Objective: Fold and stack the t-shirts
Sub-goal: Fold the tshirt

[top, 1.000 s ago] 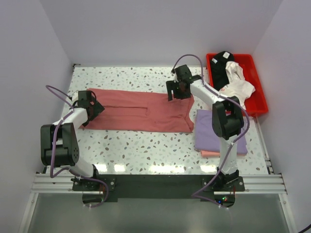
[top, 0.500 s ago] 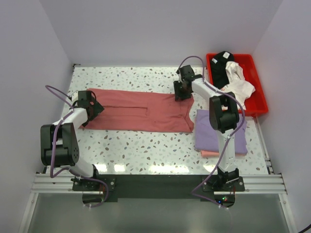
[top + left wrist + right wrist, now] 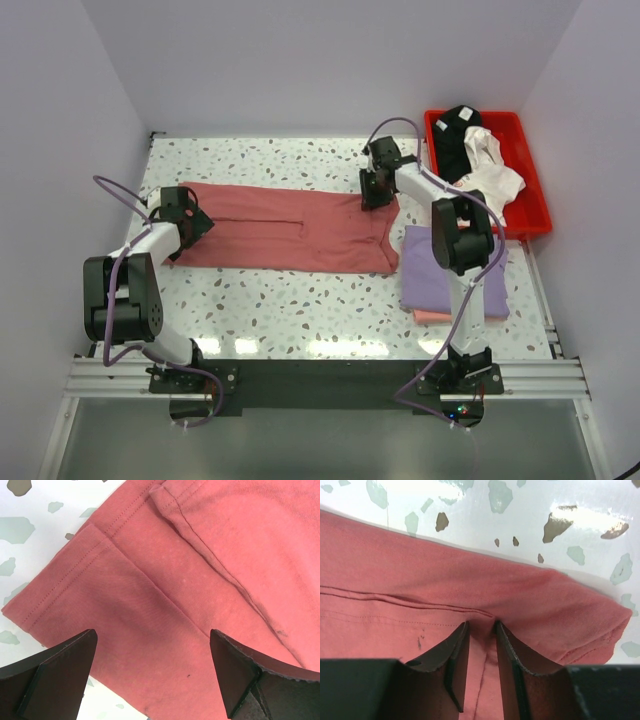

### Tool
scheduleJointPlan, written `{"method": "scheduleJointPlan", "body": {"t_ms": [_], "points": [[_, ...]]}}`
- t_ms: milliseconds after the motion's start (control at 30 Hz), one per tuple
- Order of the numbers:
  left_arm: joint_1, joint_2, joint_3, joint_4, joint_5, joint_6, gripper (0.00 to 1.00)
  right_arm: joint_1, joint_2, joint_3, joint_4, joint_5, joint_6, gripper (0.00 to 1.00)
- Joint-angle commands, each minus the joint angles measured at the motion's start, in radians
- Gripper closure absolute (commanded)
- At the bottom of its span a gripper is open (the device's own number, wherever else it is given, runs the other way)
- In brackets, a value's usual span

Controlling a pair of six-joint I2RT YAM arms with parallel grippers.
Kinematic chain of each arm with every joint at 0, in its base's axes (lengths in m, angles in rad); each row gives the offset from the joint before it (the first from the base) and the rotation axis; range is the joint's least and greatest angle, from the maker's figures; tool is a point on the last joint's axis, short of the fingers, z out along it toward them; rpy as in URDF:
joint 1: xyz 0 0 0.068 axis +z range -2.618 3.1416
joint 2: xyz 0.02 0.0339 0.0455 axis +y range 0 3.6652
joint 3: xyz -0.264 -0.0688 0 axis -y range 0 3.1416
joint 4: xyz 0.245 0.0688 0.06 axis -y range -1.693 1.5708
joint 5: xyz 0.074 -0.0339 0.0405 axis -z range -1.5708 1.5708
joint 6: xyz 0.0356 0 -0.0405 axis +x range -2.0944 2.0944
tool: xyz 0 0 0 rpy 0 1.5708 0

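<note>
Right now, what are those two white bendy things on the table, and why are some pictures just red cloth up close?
Those are two robot arms, bolted at the near edge of the speckled table. One picture looks down from above; the other two come from small cameras on the wrists, so they see close up. A red t-shirt lies spread on the table. The right hand pinches a fold near its far right corner. The left hand is open over the other end, holding nothing. Beside the red shirt sits a folded purple t-shirt on a pink t-shirt. A red tray holds a white t-shirt and a black t-shirt.
</note>
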State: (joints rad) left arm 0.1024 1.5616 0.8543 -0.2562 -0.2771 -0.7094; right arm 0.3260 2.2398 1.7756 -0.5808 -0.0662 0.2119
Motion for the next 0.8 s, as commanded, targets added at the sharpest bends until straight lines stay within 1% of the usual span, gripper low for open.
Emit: {"method": "scheduleJointPlan", "body": {"t_ms": [0, 200, 300, 500, 667, 700, 733, 767], "points": [[0.006, 0.005, 0.011, 0.009, -0.024, 0.022, 0.00, 0.001, -0.072, -0.031, -0.001, -0.004, 0.012, 0.69], [0.006, 0.006, 0.012, 0.011, -0.022, 0.021, 0.00, 0.004, -0.086, -0.035, -0.005, -0.011, 0.012, 0.82], [0.008, 0.006, 0.014, 0.011, -0.024, 0.019, 0.00, 0.008, -0.088, -0.028, -0.019, 0.005, 0.015, 0.85], [0.006, 0.012, 0.015, 0.009, -0.024, 0.021, 0.00, 0.027, -0.105, -0.021, -0.034, 0.063, 0.015, 0.87], [0.006, 0.011, 0.015, 0.008, -0.025, 0.019, 0.00, 0.039, -0.109, -0.008, -0.048, 0.132, 0.014, 0.94], [0.006, 0.012, 0.015, 0.009, -0.025, 0.019, 0.00, 0.041, -0.108, -0.007, -0.045, 0.131, 0.014, 0.96], [0.005, 0.012, 0.017, 0.009, -0.025, 0.019, 0.00, 0.041, -0.108, -0.004, -0.042, 0.117, 0.012, 1.00], [0.006, 0.012, 0.017, 0.009, -0.025, 0.019, 0.00, 0.041, -0.106, -0.002, -0.042, 0.114, 0.014, 1.00]]}}
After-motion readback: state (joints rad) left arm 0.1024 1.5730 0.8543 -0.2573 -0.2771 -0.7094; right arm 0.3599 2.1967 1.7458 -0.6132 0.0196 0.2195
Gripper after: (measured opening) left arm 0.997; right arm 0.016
